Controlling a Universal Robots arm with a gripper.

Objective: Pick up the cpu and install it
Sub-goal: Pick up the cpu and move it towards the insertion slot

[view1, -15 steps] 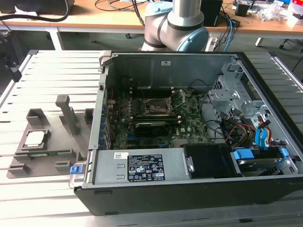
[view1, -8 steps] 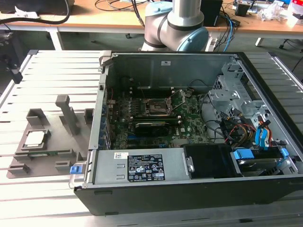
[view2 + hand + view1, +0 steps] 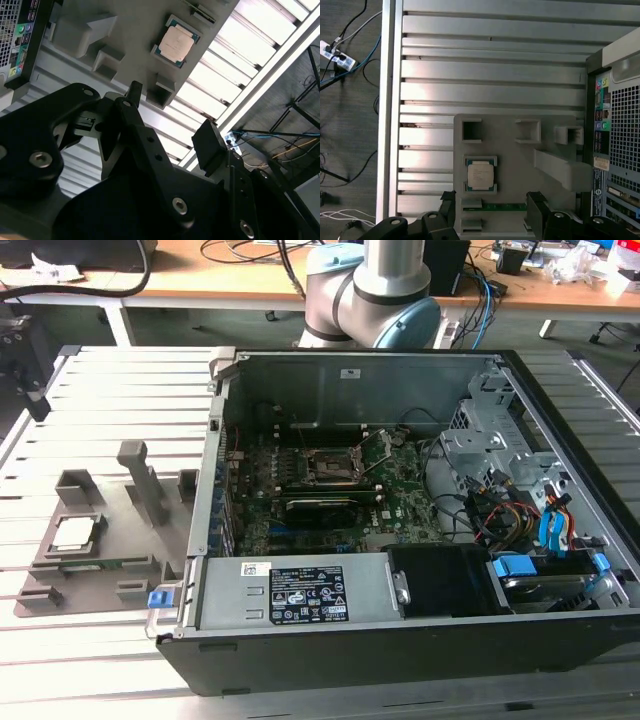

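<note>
Cpu (image 3: 480,175) apart from gaping pincer (image 3: 492,196).

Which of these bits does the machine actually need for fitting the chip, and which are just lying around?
Needed: cpu on its grey holder; open tool near it; socket in the computer case.
Lying about: floor power strip; memory stick; power supply.

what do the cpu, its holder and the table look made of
cpu: metal lid, dull silvery with a soft sheen, on a green-edged board.
holder: matte grey, likely plastic; flat even colour with no glare.
table: probably aluminium; pale ribbed slats that catch bright light.
</note>
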